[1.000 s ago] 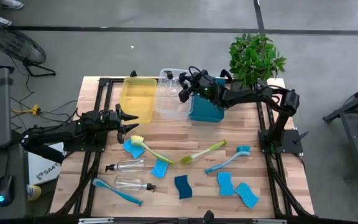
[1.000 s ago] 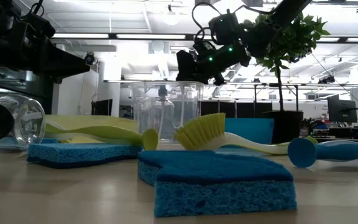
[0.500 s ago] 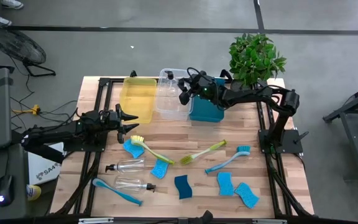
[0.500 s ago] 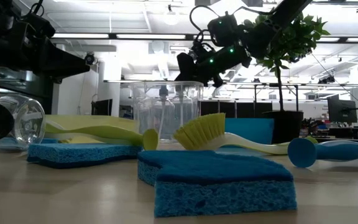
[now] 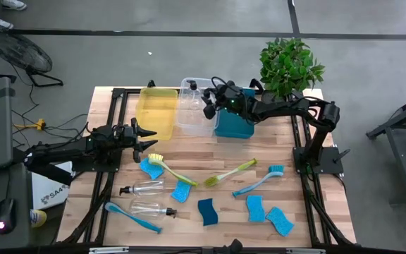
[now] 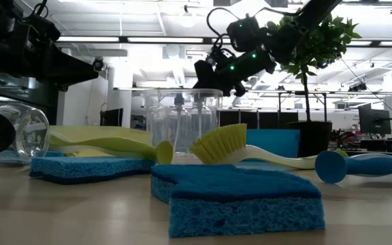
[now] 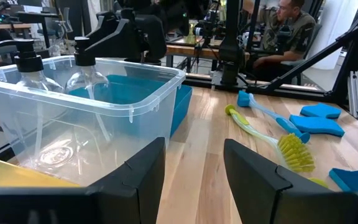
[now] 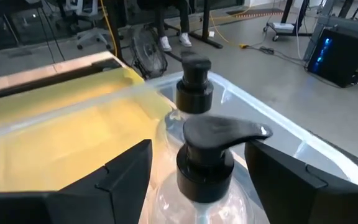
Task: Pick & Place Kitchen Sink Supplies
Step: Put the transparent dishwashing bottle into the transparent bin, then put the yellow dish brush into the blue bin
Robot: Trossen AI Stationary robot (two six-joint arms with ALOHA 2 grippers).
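Note:
My right gripper [image 5: 208, 107] [image 6: 218, 75] hangs open over the clear bin [image 5: 191, 116]. In the right wrist view [image 8: 199, 152] its fingers stand on either side of a pump bottle's black top [image 8: 219, 140] without touching it. A second pump bottle [image 8: 194, 84] stands beside it in the same bin. My left gripper [image 5: 149, 134] [image 7: 194, 177] waits open near the table's left edge, beside the yellow bin [image 5: 156, 109]. Two clear bottles [image 5: 141, 188] lie on their sides on the table, among brushes [image 5: 171, 169] [image 5: 259, 180] and blue sponges [image 5: 208, 212].
A teal bin [image 5: 232, 123] stands right of the clear bin, with a potted plant [image 5: 291, 63] behind it. Another yellow-green brush [image 5: 230, 173], a blue brush [image 5: 132, 217] and more sponges [image 5: 149, 168] [image 5: 280, 221] are scattered across the near half of the table. A person [image 7: 284, 25] sits beyond the table.

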